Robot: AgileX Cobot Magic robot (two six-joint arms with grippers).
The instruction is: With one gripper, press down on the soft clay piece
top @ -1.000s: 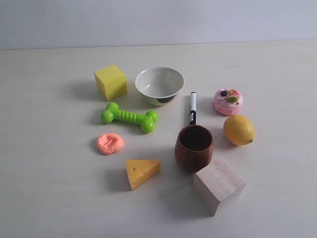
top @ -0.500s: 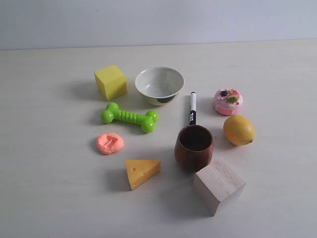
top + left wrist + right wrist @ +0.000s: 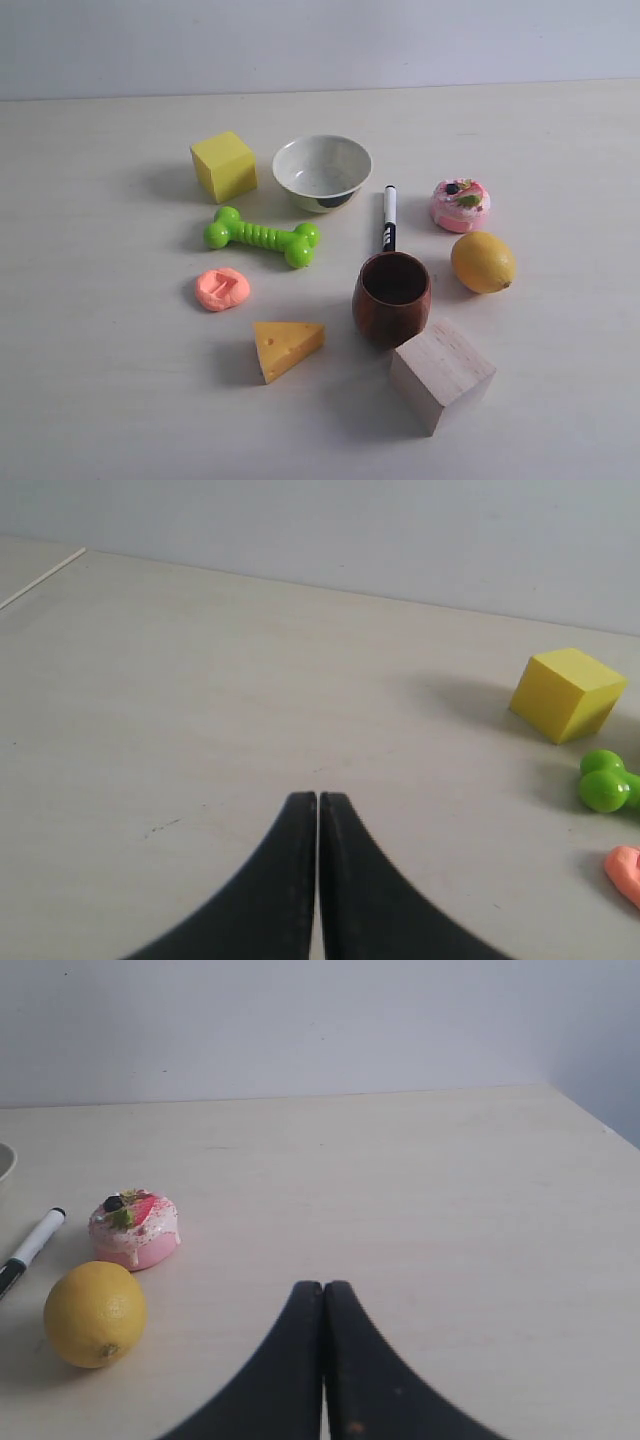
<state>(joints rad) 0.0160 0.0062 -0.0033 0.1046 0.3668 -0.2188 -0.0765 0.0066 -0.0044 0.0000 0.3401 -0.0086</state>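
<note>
The soft clay piece (image 3: 222, 289) is a small salmon-orange blob with a dented top, lying on the table left of centre in the exterior view, between the green bone toy (image 3: 262, 237) and the cheese wedge (image 3: 286, 348). Only its edge (image 3: 625, 872) shows in the left wrist view. My left gripper (image 3: 318, 798) is shut and empty, well apart from the clay. Over bare table my right gripper (image 3: 323, 1286) is also shut and empty. Neither arm appears in the exterior view.
Around the clay stand a yellow cube (image 3: 224, 166), a white bowl (image 3: 322, 172), a marker (image 3: 389, 217), a brown wooden cup (image 3: 392, 297), a pale wooden block (image 3: 441, 374), a lemon (image 3: 482, 262) and a pink cake toy (image 3: 460, 205).
</note>
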